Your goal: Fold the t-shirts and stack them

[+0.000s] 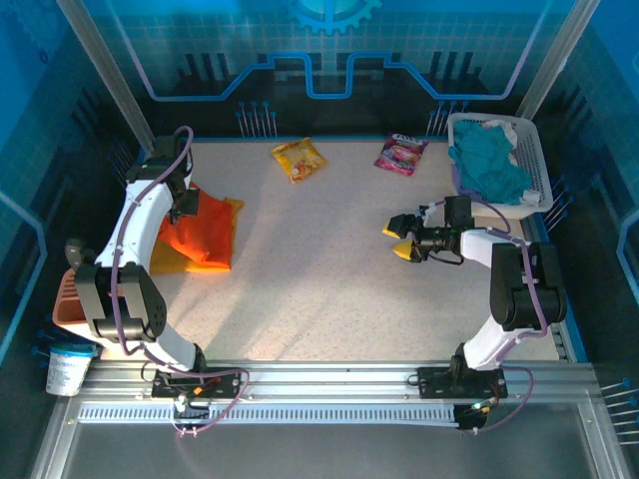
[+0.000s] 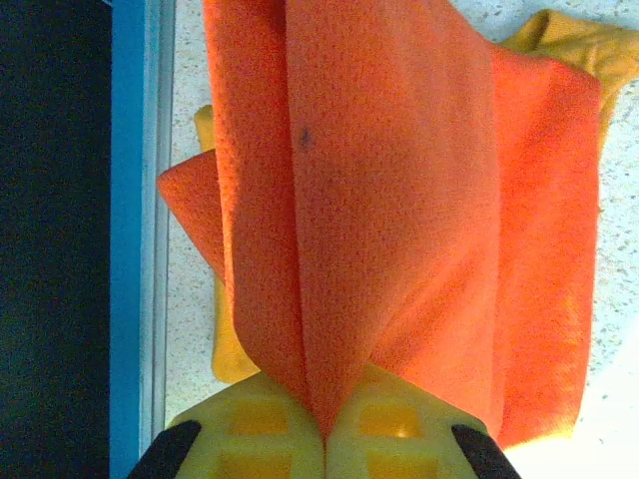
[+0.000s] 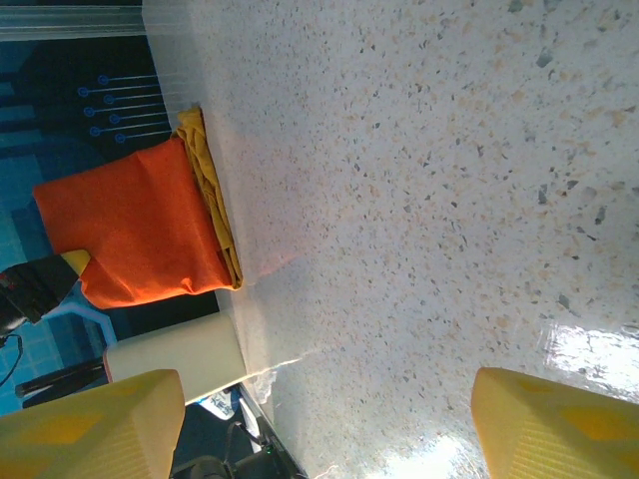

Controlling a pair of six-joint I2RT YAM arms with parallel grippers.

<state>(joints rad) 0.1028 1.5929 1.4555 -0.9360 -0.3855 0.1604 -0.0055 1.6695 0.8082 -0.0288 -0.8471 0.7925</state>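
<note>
The left tool [image 2: 324, 436] is clamped on a fold of the soft bright orange cotton t-shirt [image 2: 399, 200], which lies over the mustard yellow cotton t-shirt [image 2: 569, 35] at the left side of the speckled table [image 1: 329, 289]. The right tool [image 1: 401, 239] stands wide apart, empty.

The orange t-shirt [image 2: 399, 230] is showing a soft, matt cotton knit with a fine pebbled grain, and the mustard yellow t-shirt [image 2: 569, 40] is looking like the same dull cloth. The left hand [image 2: 324, 437] is showing smooth yellow plastic moulded with recessed squares; the right hand [image 3: 324, 429] is showing ridged yellow plastic. The table [image 3: 449, 200] is looking hard and speckled like stone, and is catching a glossy glare. The yellow snack packet [image 1: 299, 158] and the pink snack packet [image 1: 401, 154] are gleaming like foil. The basket [image 1: 539, 170] is looking like white latticed plastic, with matt teal cloth [image 1: 487, 165] in it. The rails [image 1: 329, 377] are shining like brushed metal.
</note>
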